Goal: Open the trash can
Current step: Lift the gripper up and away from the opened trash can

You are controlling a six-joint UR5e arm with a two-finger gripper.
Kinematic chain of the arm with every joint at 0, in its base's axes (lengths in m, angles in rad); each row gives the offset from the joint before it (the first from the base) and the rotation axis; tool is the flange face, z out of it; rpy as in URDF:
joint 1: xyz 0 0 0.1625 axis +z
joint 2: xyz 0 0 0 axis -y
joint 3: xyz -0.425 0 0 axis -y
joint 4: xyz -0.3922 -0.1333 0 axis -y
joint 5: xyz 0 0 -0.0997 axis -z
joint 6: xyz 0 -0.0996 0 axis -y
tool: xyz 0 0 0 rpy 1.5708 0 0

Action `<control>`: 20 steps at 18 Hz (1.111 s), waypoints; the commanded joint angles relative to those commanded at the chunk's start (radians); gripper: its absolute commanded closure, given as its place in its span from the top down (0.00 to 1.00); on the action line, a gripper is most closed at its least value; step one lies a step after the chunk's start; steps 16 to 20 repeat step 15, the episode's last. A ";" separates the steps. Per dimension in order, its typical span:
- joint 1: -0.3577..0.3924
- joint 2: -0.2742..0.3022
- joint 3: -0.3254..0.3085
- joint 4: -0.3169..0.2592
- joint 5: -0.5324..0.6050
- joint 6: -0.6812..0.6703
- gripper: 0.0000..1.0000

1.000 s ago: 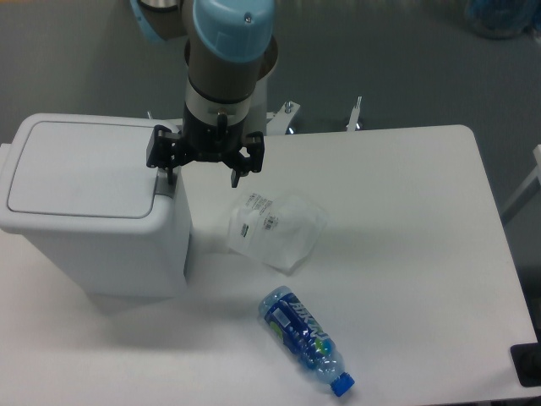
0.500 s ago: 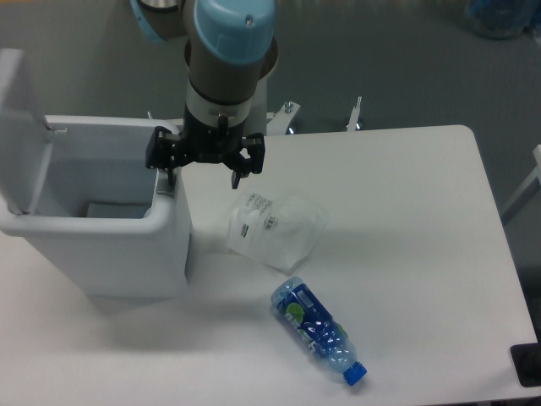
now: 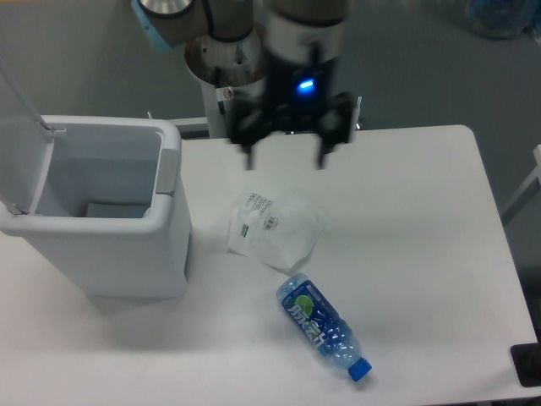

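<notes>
white trash can (image 3: 101, 245) well left of gripper (image 3: 286, 158) fingers (image 3: 323, 159).

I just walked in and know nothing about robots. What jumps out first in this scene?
The big white trash can at the table's left edge, lid flipped up and the inside showing. Above the table's far middle hangs the arm's end effector, its two fingers spread open and holding nothing, a blue light glowing just above it. Below it lie a crumpled clear plastic bag and a blue-capped bottle on its side.

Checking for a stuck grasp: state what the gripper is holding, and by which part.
Nothing is held. The gripper hangs open above the table, clear of the open trash can, clear plastic bag and water bottle.
</notes>
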State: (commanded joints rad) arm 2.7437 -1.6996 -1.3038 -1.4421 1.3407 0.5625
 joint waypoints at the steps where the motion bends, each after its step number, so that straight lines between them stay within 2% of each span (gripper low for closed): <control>1: 0.045 -0.006 -0.008 0.009 -0.002 0.052 1.00; 4: 0.128 -0.029 -0.034 0.017 0.002 0.268 1.00; 6: 0.180 -0.069 -0.049 0.017 0.002 0.415 1.00; 8: 0.211 -0.095 -0.057 0.015 0.015 0.570 1.00; 12: 0.229 -0.172 -0.069 0.020 0.142 0.808 1.00; 15: 0.229 -0.222 -0.075 0.063 0.182 0.830 1.00; 20: 0.229 -0.222 -0.075 0.063 0.182 0.830 1.00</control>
